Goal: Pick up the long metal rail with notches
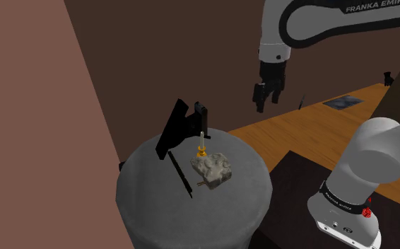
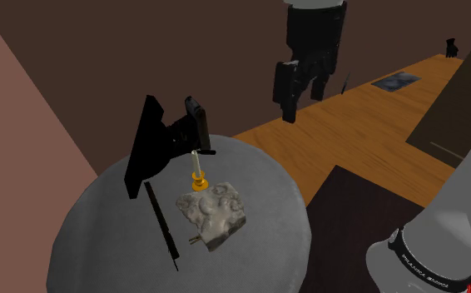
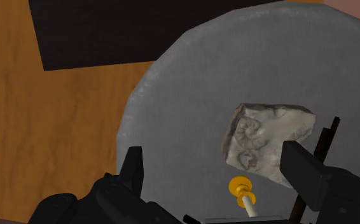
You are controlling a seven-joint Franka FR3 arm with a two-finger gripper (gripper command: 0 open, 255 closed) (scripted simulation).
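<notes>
Currently hand [image 1: 268, 101] released, fingers apart, hangs high near the round grey counter's [image 1: 149, 205] far edge; the long black rail [image 1: 181, 175] lies flat beside the carved stone [image 1: 213, 168], well below, toward the shoulder view's left, its long axis running toward the counter's near edge.

- Arm [image 1: 379, 152]: glossy white rounded shells, with dark bands at the joints.
- Upper link [image 1: 271, 32]: white casing edged by a broad black band. White lettering [image 1: 377, 7] reading "FRANKA EMIKA" sits on the band at 1 o'clock in the shoulder view.
- Lower link [image 1: 333, 221]: white, circled by a black ring [image 1: 341, 201] with small white print. Red marks [image 1: 367, 211] at 4 o'clock of the ring.
- Gripper [image 1: 268, 102]: black throughout, with a blocky body. Two flat fingers [image 3: 303, 170] with squared tips, matt finish.
</notes>
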